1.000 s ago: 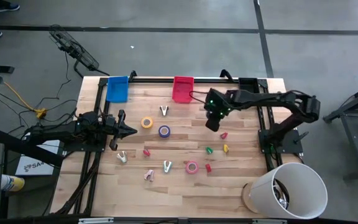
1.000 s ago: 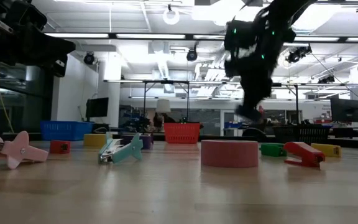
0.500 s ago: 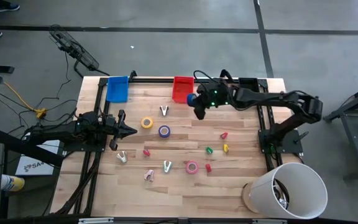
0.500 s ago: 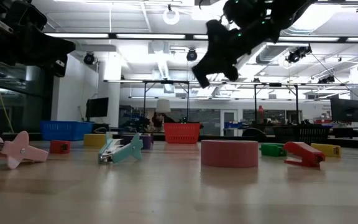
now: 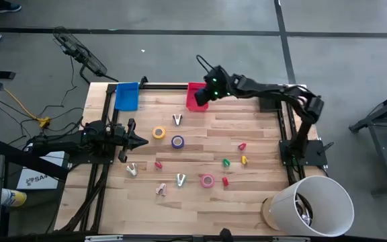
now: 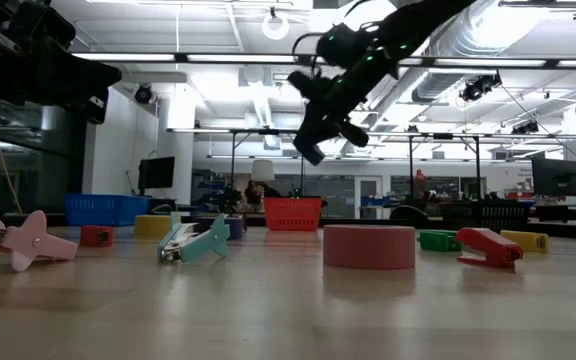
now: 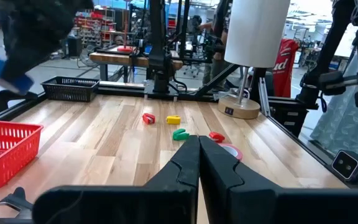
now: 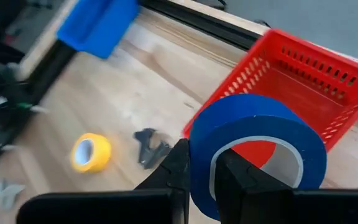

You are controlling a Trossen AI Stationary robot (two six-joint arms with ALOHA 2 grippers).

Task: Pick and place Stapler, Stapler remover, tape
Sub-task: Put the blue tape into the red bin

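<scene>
Wooden table (image 5: 200, 138) — red basket (image 5: 195, 96), blue basket (image 5: 127, 96), yellow tape (image 5: 158, 132).

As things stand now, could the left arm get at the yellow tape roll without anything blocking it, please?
Probably yes. The left gripper rests shut at the table's left side, and the yellow tape roll lies just ahead of it on bare wood, with nothing between them. The right gripper is off by the red basket.

We see a blue tape roll (image 8: 257, 149) with a pale core before a red basket (image 8: 303, 81), a blue bin (image 5: 127, 95), a yellow roll (image 5: 158, 132), a purple-blue roll (image 5: 177, 141), a pink roll (image 6: 369, 246), and light wood table (image 5: 200, 148).
</scene>
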